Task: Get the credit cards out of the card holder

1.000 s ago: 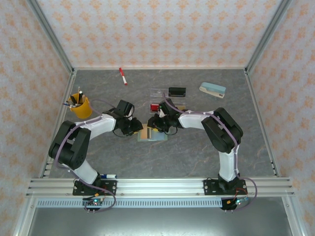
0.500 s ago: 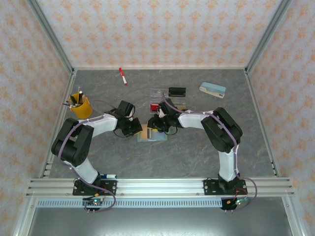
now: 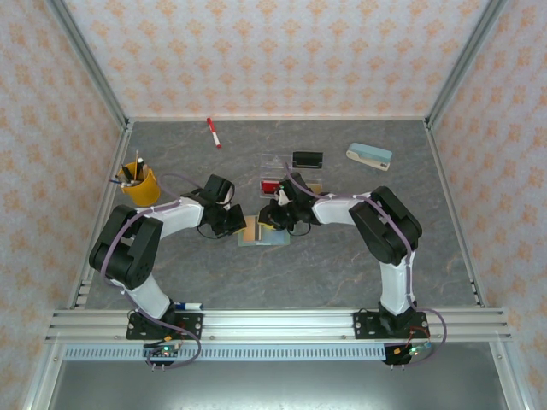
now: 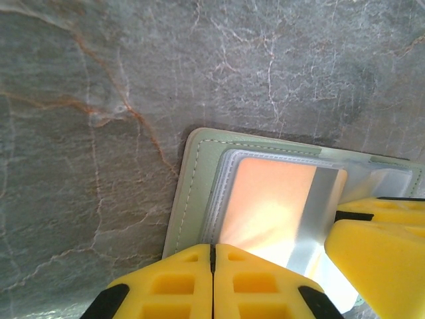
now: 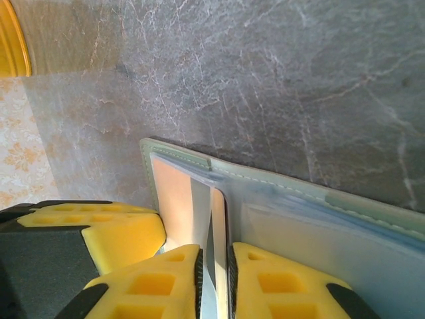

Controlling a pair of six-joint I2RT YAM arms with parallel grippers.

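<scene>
The pale green-grey card holder lies open on the table between both grippers. In the left wrist view a tan-gold credit card shows under its clear sleeve, beside the stitched edge of the holder. My left gripper is shut, tips together over the holder's left leaf. My right gripper is part open around a thin tan card edge with a rounded corner, standing up from the holder. The right gripper sits just right of the left one.
Behind the holder stands a clear tray with a small red flat piece and a black item. Farther off are a cream-and-teal stapler, a red marker and a yellow cup of pens at left.
The left jaws have closed fully. The right jaws have narrowed around the card edge. The left arm's elbow swung a little; both grippers stayed over the holder.
</scene>
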